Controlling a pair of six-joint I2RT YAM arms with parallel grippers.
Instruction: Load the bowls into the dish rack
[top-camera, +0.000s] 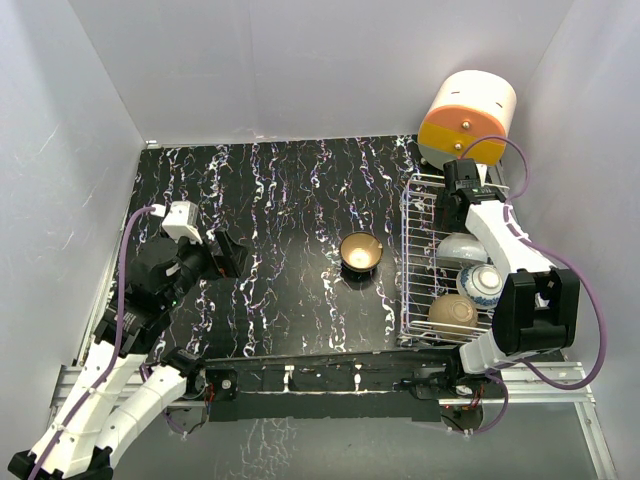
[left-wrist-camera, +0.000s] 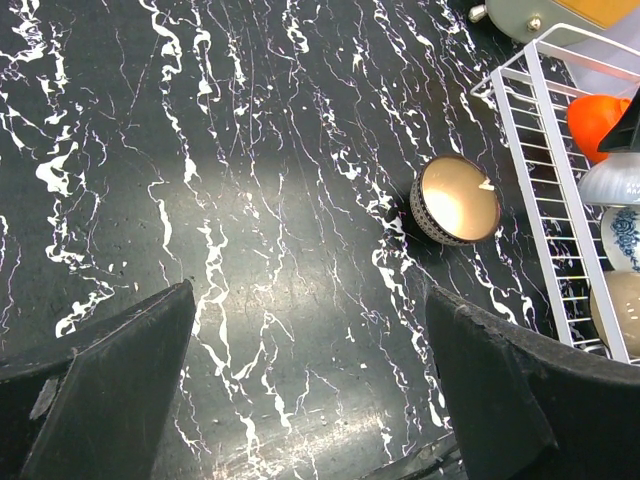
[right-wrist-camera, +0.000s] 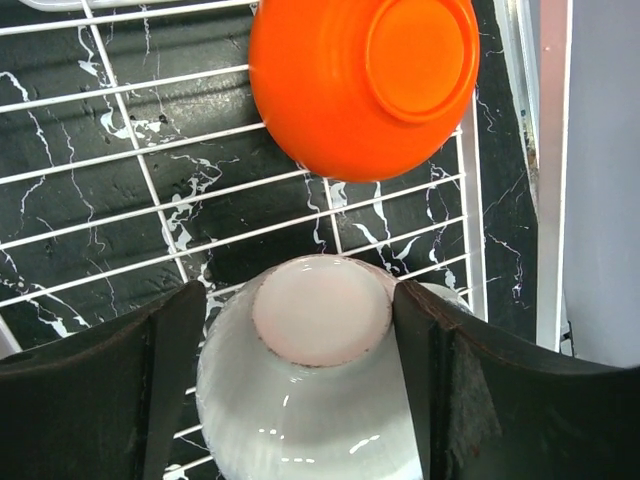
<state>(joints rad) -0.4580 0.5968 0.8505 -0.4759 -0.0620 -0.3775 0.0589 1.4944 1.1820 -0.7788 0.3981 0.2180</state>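
Note:
The silver wire dish rack (top-camera: 415, 260) stands at the right. In it lie a red bowl (right-wrist-camera: 360, 80), a white bowl (right-wrist-camera: 310, 400), a blue-and-white bowl (top-camera: 481, 284) and a tan-outside bowl (top-camera: 453, 314), all bottom up but the white one, which is tipped on its side. The tan-gold bowl with a dark brown outside (top-camera: 360, 252) stands upright on the table left of the rack, and shows in the left wrist view (left-wrist-camera: 457, 199). My right gripper (top-camera: 447, 215) hangs over the rack's far half, open, its jaws straddling the white bowl's foot. My left gripper (top-camera: 228, 255) is open and empty above the table at the left.
An orange-and-cream drum-shaped box (top-camera: 467, 115) stands just behind the rack. White walls close in the black marbled table (top-camera: 270, 200) on three sides. The arms' mounting rail (top-camera: 320, 380) runs along the near edge.

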